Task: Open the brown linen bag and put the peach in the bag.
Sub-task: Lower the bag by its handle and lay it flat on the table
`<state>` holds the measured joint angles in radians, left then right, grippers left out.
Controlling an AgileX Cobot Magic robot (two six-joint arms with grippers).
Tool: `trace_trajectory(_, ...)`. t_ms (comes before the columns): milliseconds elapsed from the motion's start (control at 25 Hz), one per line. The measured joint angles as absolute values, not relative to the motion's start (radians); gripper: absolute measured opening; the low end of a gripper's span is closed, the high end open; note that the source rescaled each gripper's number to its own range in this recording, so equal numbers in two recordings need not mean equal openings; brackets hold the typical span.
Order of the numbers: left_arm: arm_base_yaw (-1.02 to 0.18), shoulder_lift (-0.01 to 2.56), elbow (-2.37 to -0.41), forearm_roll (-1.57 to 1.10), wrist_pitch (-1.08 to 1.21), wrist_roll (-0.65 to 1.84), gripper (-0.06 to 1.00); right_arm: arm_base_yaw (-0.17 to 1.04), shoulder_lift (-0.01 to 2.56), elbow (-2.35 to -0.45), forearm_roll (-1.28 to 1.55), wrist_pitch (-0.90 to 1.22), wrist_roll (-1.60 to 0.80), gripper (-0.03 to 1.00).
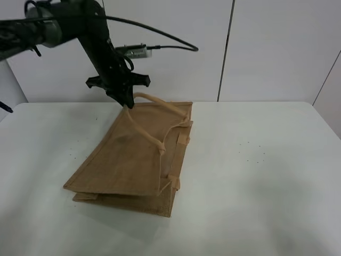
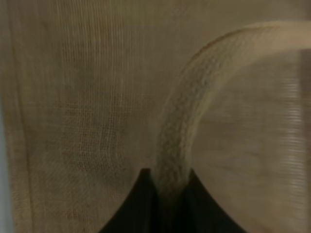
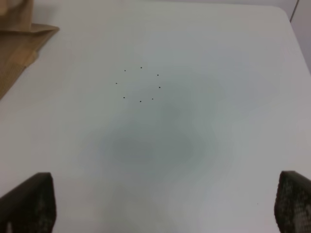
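the opening step is judged to be in hand, with the brown linen bag [image 1: 130,160] lying left of the desk [image 1: 256,160] centre and one handle [image 2: 177,145] pinched in the left tool [image 1: 127,102], so letting go of the handle seems called for; the right tool [image 3: 160,206] is spread wide and holds nothing, and no peach is seen.

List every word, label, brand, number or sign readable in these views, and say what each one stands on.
None: no readable text shows in any view.
The brown linen bag is plain woven cloth, with no print or tag on the faces shown.
The handle pinched in the left gripper is bare webbing.
The table carries only a ring of small dark dots, not characters.
The right gripper shows no marking.
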<state>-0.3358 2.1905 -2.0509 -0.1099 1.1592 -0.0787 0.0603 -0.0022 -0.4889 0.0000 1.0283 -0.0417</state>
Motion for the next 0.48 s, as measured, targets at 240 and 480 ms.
trace_trajectory(240, -0.336, 2.270, -2.051, -0.119, 1.156, -0.044, 0.22, 0.060, -0.002, -0.489, 0.000, 1.028, -0.042, 1.00)
trace_trajectory(480, -0.336, 2.267, -2.051, -0.120, 1.153, -0.037, 0.93, 0.060, -0.002, -0.489, 0.000, 1.028, -0.042, 1.00)
